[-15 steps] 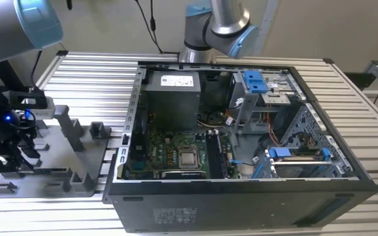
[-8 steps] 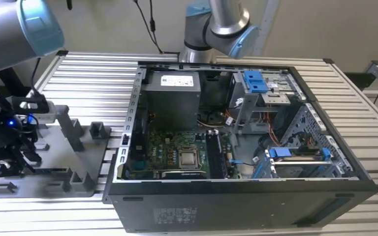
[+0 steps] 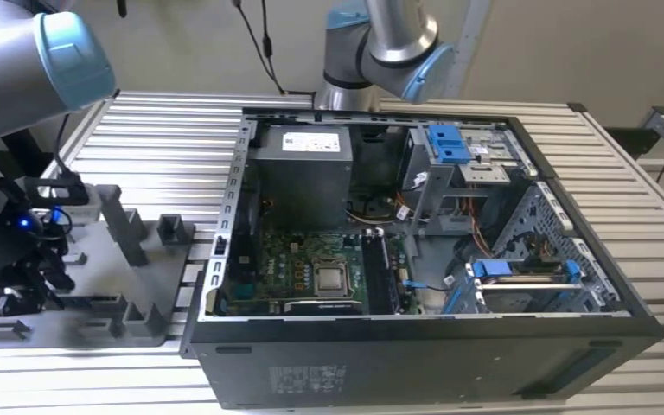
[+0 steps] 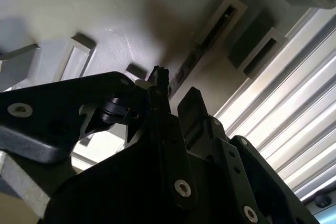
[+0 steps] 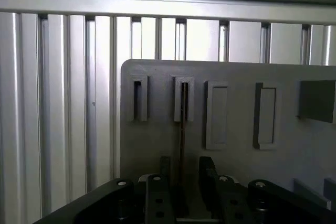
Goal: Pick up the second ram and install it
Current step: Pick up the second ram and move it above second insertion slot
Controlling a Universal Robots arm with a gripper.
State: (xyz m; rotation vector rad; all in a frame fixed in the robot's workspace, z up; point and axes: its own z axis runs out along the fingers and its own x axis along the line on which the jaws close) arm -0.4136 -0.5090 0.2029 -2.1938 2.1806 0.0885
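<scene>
Spanning the whole scene, a slatted aluminium table (image 3: 159,130) carries an open computer case (image 3: 424,363) with its motherboard (image 3: 297,268) exposed. A grey fixture plate (image 3: 90,290) lies just beside the case, toward the table's edge at the exterior view's left. The robot arm (image 3: 9,60) reaches down over that plate, and its gripper (image 3: 32,290) hangs low above the plate's surface, well apart from the case.

In the first wrist view the fixture plate (image 5: 236,72) shows a row of raised slotted blocks near the plate edge that borders the bare slats. The second ram (image 5: 182,129) stands on its thin edge on the plate. One end sits in a slotted block (image 5: 176,100) of that row, and the stick runs straight back from there into the gripper (image 5: 185,162).

The fingers (image 5: 206,174) are spread apart, one on each side of the stick, with a strip of grey plate showing between each finger and the ram, so neither pad touches it. The second wrist view shows the same: the second ram (image 4: 186,65) appears as a dark strip leading from its slot into the gap of the gripper (image 4: 176,85), with the fingertips (image 4: 191,100) flanking it and not closed on it.
</scene>
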